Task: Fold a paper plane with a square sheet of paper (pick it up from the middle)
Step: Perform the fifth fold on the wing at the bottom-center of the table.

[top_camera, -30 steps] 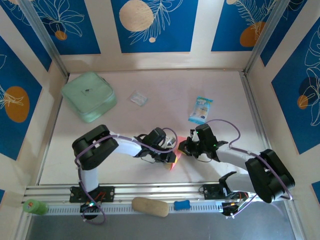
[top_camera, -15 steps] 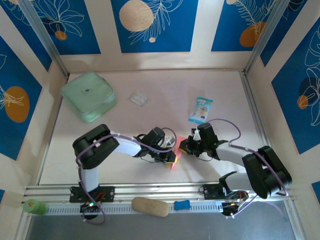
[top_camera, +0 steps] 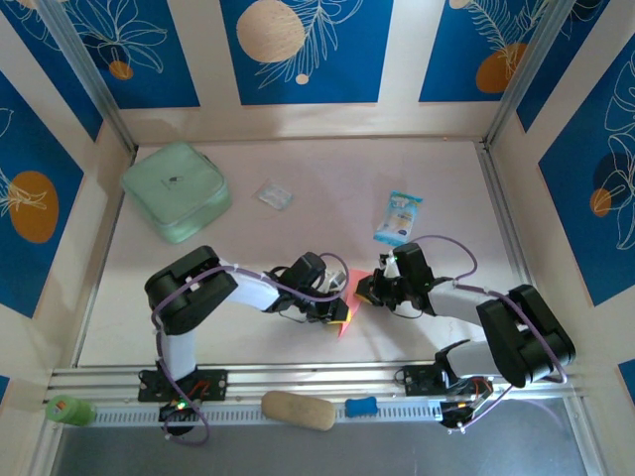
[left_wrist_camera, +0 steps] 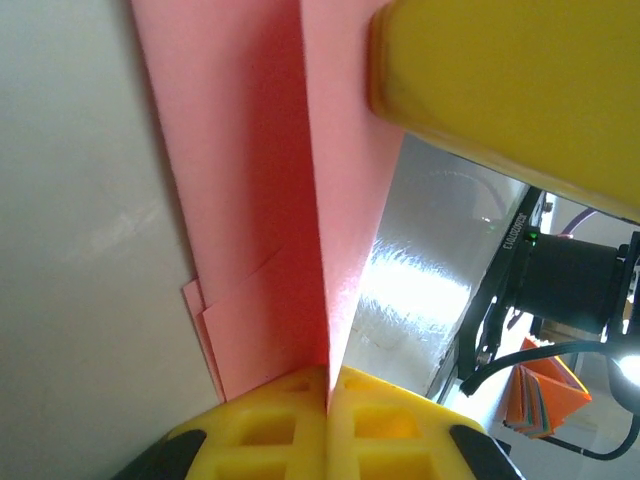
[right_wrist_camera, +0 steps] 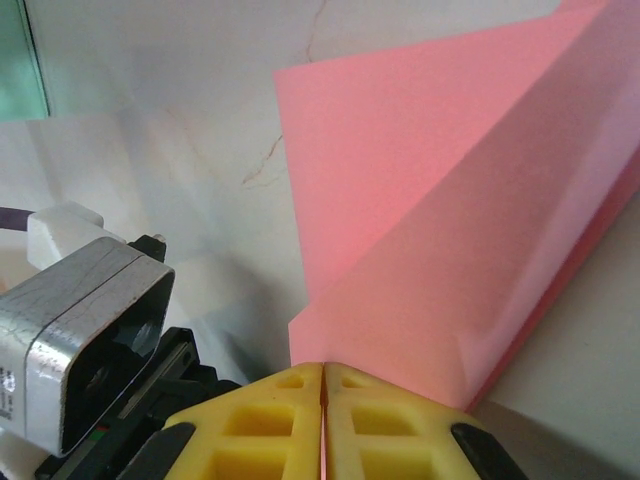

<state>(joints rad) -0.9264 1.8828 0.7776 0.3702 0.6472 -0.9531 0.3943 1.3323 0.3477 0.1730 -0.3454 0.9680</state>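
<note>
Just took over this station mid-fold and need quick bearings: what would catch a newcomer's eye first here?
The folded salmon-pink paper stands out at the near middle of the table. It is pinched from both sides by the left pincer and the right pincer, both shut on it. Farther back lie a mint-green pouch at the far left and a blue-and-white snack packet right of centre.

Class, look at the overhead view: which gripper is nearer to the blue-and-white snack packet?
Right. The right gripper sits just below the snack packet in that view; the left gripper is further left and nearer the bases. Both pinch the pink paper.
</note>
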